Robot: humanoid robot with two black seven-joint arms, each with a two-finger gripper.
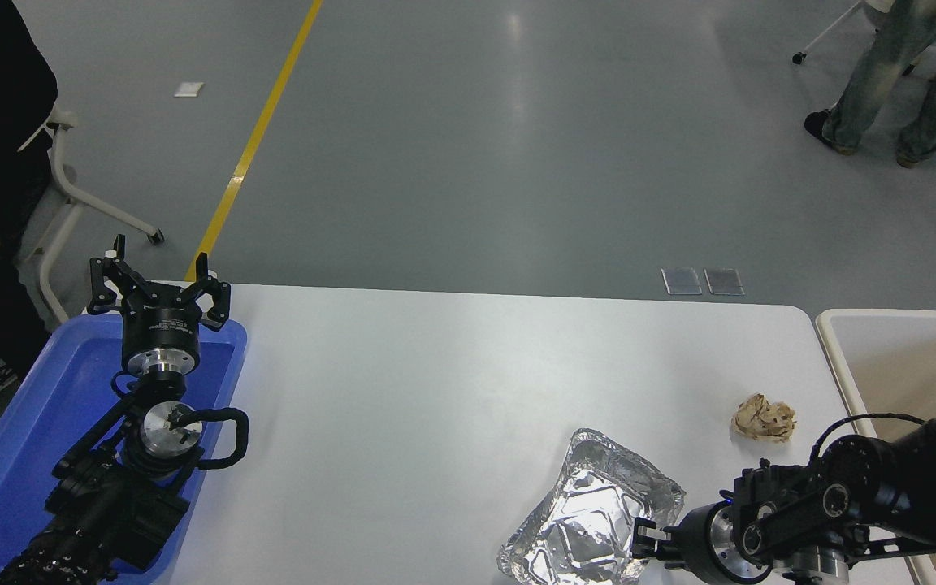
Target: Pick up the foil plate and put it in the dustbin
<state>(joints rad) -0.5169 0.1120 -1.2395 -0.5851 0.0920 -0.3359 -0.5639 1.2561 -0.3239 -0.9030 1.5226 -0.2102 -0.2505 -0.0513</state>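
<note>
right pincer (645, 543) at the foil plate (590, 520) rim — grip unclear — left pincer (158, 286) spread.

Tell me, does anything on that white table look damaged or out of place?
Yes. The shiny silver foil plate near the table's front edge is crumpled and bent out of shape, lying askew beside the right gripper. A small crumpled tan paper ball sits loose near the cream plastic dustbin.

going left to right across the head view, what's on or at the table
blue tray → left pincer, parked over the tray's far end → foil plate → right pincer at the plate's right edge → crumpled paper ball → dustbin
</note>
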